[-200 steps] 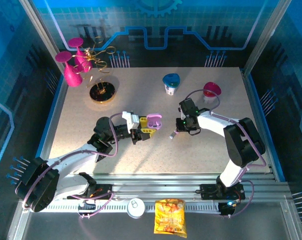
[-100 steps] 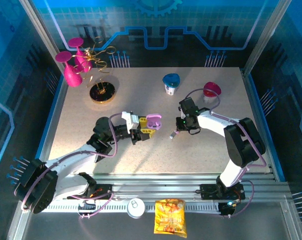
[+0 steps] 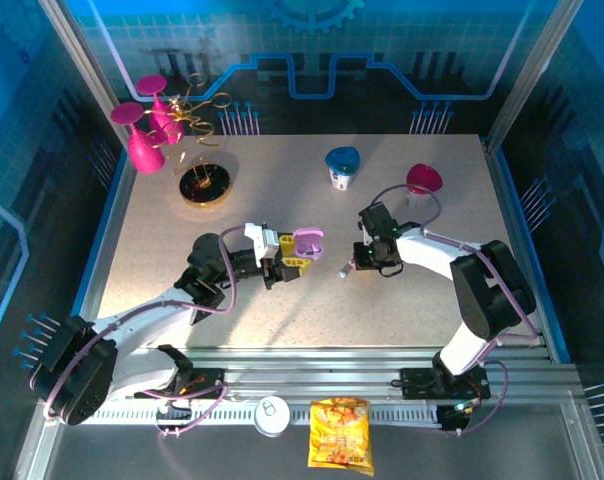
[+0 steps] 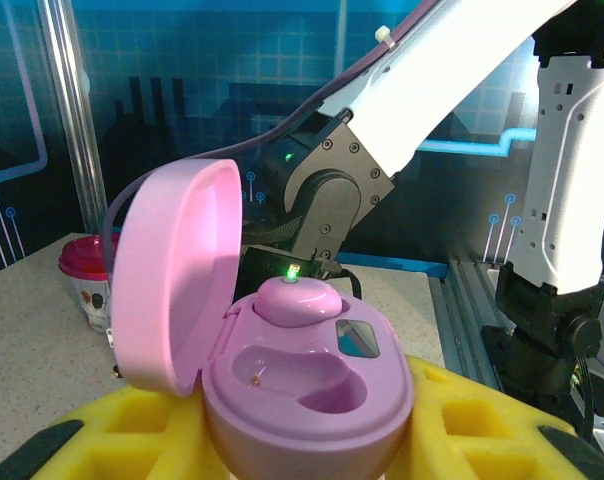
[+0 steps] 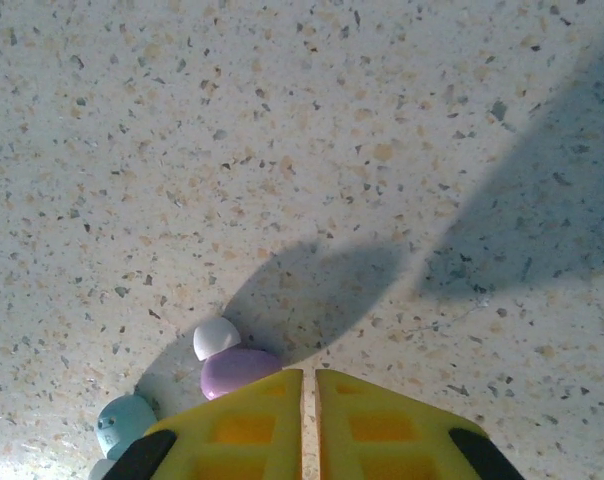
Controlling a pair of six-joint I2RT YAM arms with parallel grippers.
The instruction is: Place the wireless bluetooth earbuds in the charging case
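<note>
The right fingers [image 5: 372,430], pressed together on nothing, should open and centre over the lilac earbud [image 5: 240,371] lying on the surface [image 5: 282,150] just off their tips to one side, then close gently, while the left fingers [image 4: 472,430] clamp the open charging case [image 4: 312,400].

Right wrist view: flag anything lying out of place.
A lilac earbud and a pale blue earbud lie loose on the table at the tip of the shut right gripper, outside the open lilac case.

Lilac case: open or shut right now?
Open. The lid stands swung up beside the case, and its near well lies exposed and empty.
</note>
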